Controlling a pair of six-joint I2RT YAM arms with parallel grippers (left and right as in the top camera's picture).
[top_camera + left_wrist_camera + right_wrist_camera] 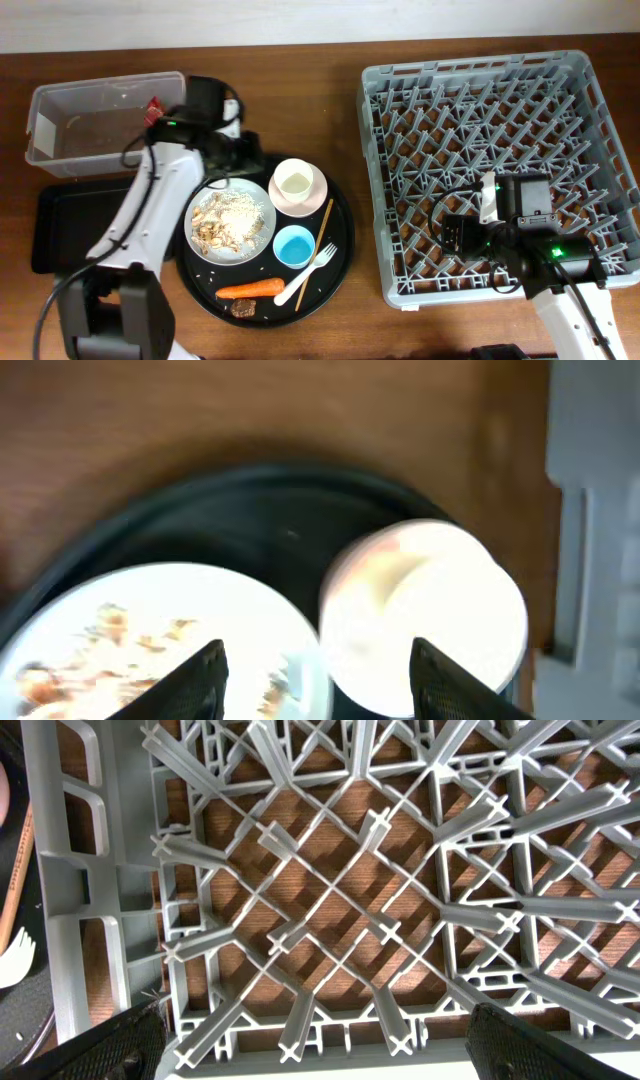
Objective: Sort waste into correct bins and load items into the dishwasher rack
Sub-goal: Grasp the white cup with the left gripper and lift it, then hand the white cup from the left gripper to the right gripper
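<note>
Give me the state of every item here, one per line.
Dishwasher rack, nothing loaded that shows.
Clear tub, red wrapper at its right end.
White plate, covered in rice and crumbs.
Pink bowl, upright, white cup inside.
Blue cup, upright.
Fork, lying on the round tray.
Carrot, lying on the round tray.
Left tool, open, empty.
Right tool, open over the rack.

Lab tabletop (pixel 300 60): robot arms (pixel 160 190) beside dishwasher rack (pixel 372 180).

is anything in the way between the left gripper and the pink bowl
Nothing visible. The left gripper hangs open over the round black tray, the pink bowl sits unobstructed just ahead of its fingers, and the white plate lies off to the side.
</note>
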